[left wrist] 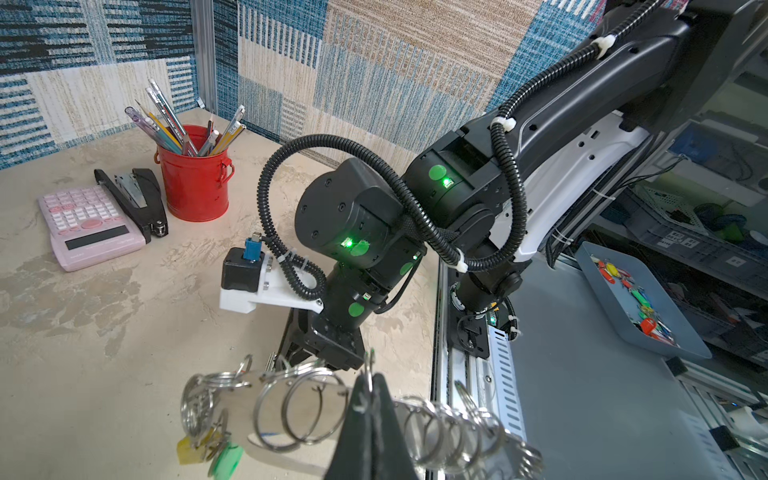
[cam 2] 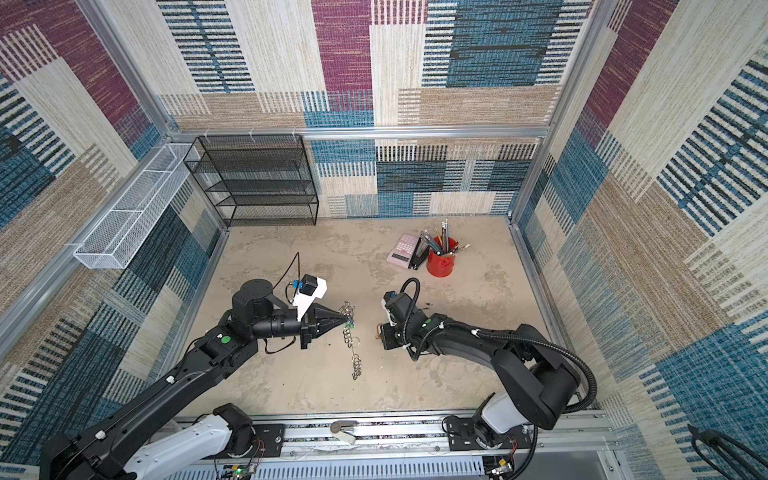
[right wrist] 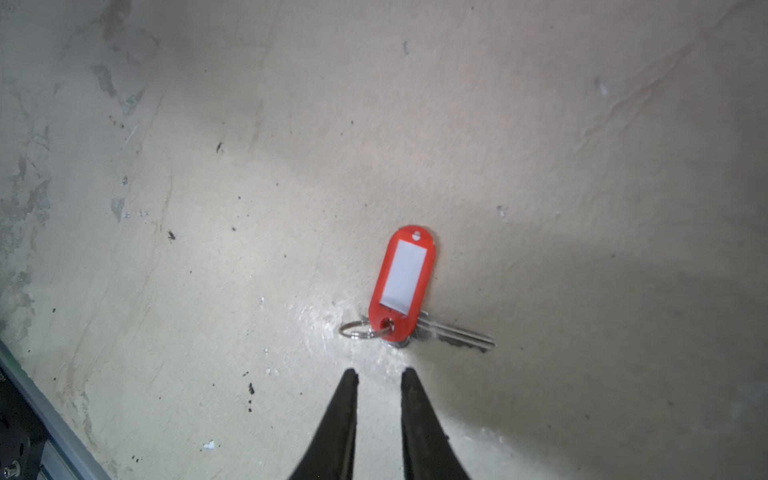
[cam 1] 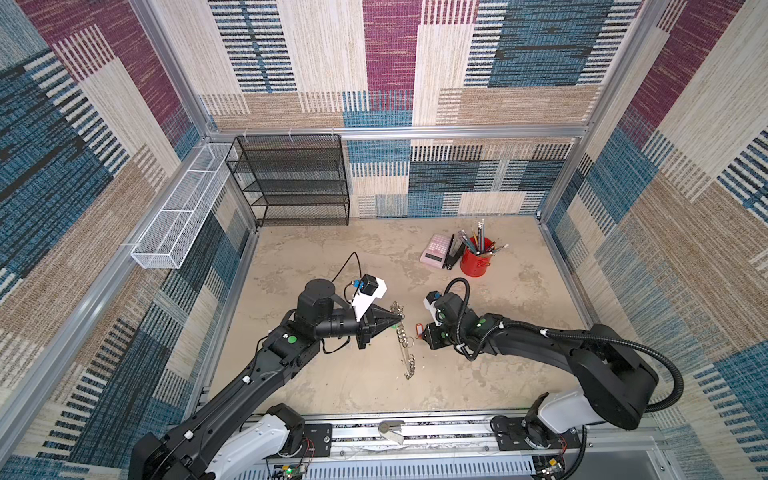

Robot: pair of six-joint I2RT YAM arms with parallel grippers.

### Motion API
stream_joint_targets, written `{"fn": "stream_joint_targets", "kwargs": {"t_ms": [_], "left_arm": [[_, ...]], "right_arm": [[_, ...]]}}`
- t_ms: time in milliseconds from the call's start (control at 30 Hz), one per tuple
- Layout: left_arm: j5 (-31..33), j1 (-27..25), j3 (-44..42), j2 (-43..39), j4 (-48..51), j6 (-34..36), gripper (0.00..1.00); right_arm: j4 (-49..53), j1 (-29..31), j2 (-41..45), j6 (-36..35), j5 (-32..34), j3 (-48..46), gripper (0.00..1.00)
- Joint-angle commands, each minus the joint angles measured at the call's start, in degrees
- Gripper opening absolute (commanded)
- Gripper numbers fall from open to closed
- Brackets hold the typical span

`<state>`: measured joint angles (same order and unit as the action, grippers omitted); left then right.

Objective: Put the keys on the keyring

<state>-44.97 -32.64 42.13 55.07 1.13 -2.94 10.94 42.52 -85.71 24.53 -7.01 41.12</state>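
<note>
My left gripper (cam 1: 400, 317) is shut on one split ring of the keyring (cam 1: 406, 349), a grey band edged with silver rings. It holds the keyring above the table, the lower end trailing down. In the left wrist view the left gripper (left wrist: 370, 380) pinches that ring, and the keyring (left wrist: 291, 409) carries a yellow tag (left wrist: 188, 451) and a green tag (left wrist: 226, 457) at one end. A silver key with a red tag (right wrist: 405, 282) lies flat on the table. My right gripper (right wrist: 380, 371) is open just short of that key's small ring, holding nothing. The red tag (cam 1: 418, 331) also shows in a top view.
A red pencil cup (cam 1: 476, 262), a black stapler (cam 1: 453, 255) and a pink calculator (cam 1: 435, 250) stand at the back right. A black mesh shelf (cam 1: 291, 183) and a white wire basket (cam 1: 183, 208) sit at the back left. A grey tray (left wrist: 602, 291) off the table holds several tagged keys.
</note>
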Motion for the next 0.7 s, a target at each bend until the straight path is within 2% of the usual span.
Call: {"fn": "stream_joint_targets", "kwargs": {"t_ms": [0,667], "left_arm": [[-0.2,0.0,-0.1,-0.2,-1.9,0.3,0.0],[-0.2,0.0,-0.1,-1.3,-1.3,0.9,0.0]], "right_arm": [[-2.6,0.1,-1.1,-1.0,1.2,1.0,0.25],[-3.4,0.2,-9.3,-2.8,2.4,6.9,0.31]]}}
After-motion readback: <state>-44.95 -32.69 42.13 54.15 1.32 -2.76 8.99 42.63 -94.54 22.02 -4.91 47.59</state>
